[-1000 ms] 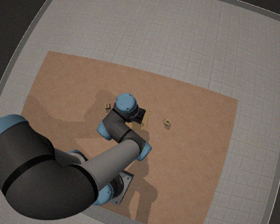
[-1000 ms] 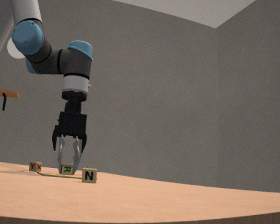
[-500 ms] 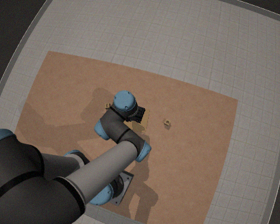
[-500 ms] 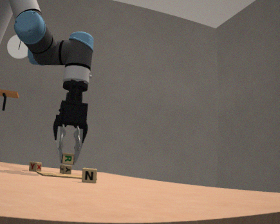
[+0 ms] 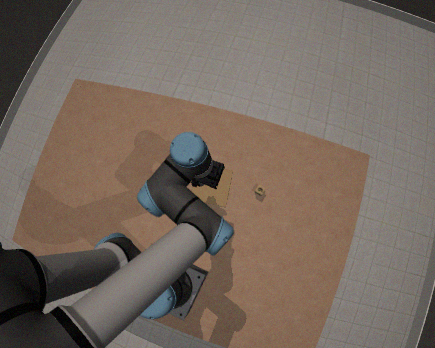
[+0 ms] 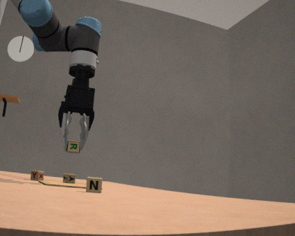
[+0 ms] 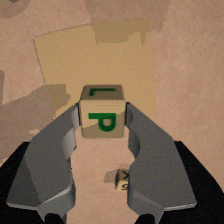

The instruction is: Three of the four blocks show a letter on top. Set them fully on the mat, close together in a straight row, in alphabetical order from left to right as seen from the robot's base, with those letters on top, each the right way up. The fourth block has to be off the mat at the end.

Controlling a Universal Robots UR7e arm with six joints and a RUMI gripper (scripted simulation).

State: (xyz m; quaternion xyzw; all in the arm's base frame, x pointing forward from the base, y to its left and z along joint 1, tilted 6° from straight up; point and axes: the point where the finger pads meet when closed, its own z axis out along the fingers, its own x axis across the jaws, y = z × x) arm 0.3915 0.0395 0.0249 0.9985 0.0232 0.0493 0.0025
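Four pale wooden letter blocks are in our exterior view, and one, the block with the green letters, hangs in the air in our black and grey two-jaw gripper. Our jaws stand only partly open, shut snugly on two opposite sides, which leaves the L and P faces uncovered; we judge that this grip keeps the lettered top free for setting down. The thin yellowish square mat lies toward twelve o'clock in the wrist view, clear space for a row. A pale block with a black N rests on the table, at about four o'clock from our gripper seen from above. Seen from outside, a block with red Y and X sits at eight o'clock from the held one, and a block with a black Y near six. We cannot tell their top letters. P lies sideways in the wrist view, so a turn may be needed before release; a careless one could spoil the row.
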